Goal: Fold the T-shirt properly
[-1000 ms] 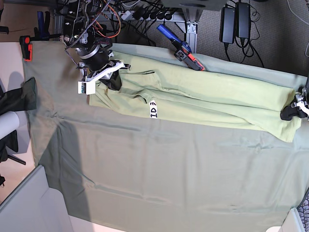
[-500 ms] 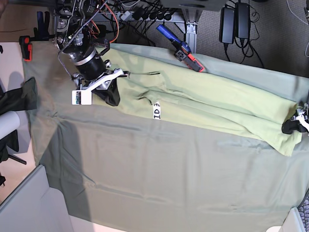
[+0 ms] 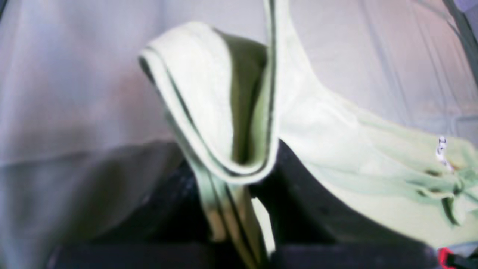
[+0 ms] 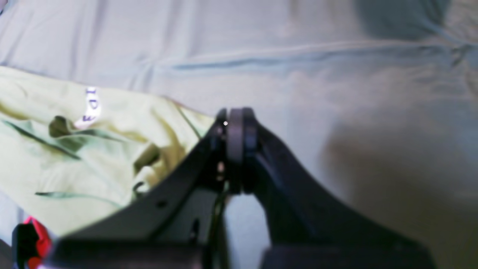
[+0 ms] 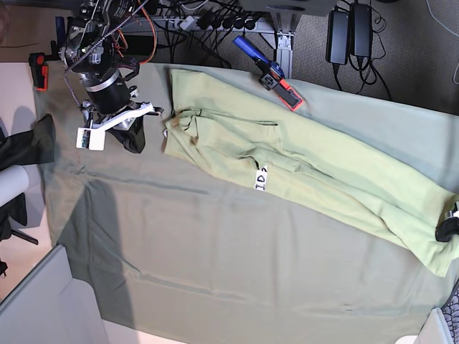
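At the left, my right pincer (image 4: 239, 114) is closed on nothing, just beside the near end of the T-shirt (image 5: 344, 147). The shirt lies across the tabletop (image 5: 208, 265) as a long, slanting band, so I judge the lengthwise folding roughly done, though loosely. It is pale yellow-green and plain; its left end is bunched, with a raised flap and small creases, and the white tag (image 5: 261, 178) shows near the lower edge. Farther right the band runs smoother, with one long ridge along it. At the right end, my left pincer (image 5: 446, 229) is closed tight on layered cloth, a fold standing up out of it. Left to do, I think: straighten the band, flatten the bunching, then fold it shorter.
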